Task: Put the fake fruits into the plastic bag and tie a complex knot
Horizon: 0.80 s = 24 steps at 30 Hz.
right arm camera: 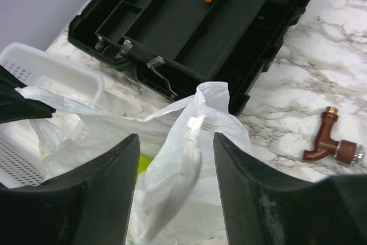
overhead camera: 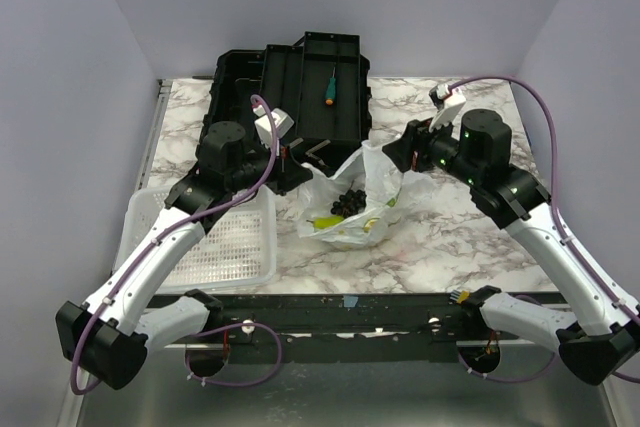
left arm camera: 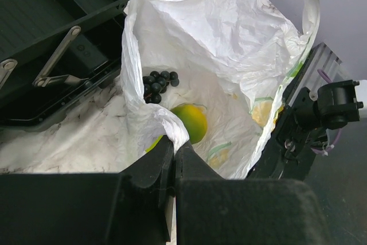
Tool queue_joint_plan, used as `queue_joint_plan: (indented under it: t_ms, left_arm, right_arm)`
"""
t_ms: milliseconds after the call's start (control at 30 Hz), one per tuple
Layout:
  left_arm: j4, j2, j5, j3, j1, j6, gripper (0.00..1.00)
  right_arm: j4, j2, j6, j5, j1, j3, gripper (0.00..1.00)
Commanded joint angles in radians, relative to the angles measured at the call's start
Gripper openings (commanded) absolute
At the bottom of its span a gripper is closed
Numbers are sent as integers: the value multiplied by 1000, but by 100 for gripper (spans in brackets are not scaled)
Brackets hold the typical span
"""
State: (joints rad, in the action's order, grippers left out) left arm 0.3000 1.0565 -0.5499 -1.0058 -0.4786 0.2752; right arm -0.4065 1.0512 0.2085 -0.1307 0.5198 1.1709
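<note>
Left wrist view: the left tool point(left arm camera: 174, 152) is clamped shut on the near rim of the plastic bag point(left arm camera: 229, 44) and holds the mouth up. Directly ahead of this tool, inside the bag, lie a yellow-green fake fruit point(left arm camera: 192, 121) and a cluster of dark berries point(left arm camera: 158, 84). Pale yellow shapes show through the film to the tool's right.

Right wrist view: the right tool point(right arm camera: 176, 142) stands wide. A raised fold of the bag's rim sits between its fingers point(right arm camera: 97, 199) but is not pinched.

No fruit shows on the tabletop point(overhead camera: 450, 237) outside the bag.

Judged status: loading appears complete or nearly so.

Remaining: gather both handles, twist them and tie the knot. No knot is formed yet.

Beyond the right tool sit a black toolbox point(right arm camera: 189, 32) and a white basket point(right arm camera: 51, 73).
</note>
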Motion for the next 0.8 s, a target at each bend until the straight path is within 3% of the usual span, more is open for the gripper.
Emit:
queue_joint_plan:
  t_ms: [0,100,167,300,500,600,767]
  left_arm:
    - [19,-25,14,-37,-4,-32,0]
    - [43,-34,15,-55,-4,-45,0]
    - [77,-50,2,-89,-2,-76,0]
    - [126,-72,-153,-232,-4,-119,0]
    - [315,61,-286,-694,-14,-122,0]
    - [359,60,-248,-676,34,-145,0]
    - [330,-23,-176,-439,194,-161,0]
  right_arm:
    - [-19,5,-38,4,0,-5,47]
    - [-6,-2,-47,14,0,-21,17]
    - [-8,-20,-52,9,0,-8,2]
    - [1,-79,-77,-1,0,18,1]
    - [-26,-148,-95,66,0,67,1]
    - [-59,-153,-112,173,0,54,1]
    - [-72,-193,-107,152,0,-8,1]
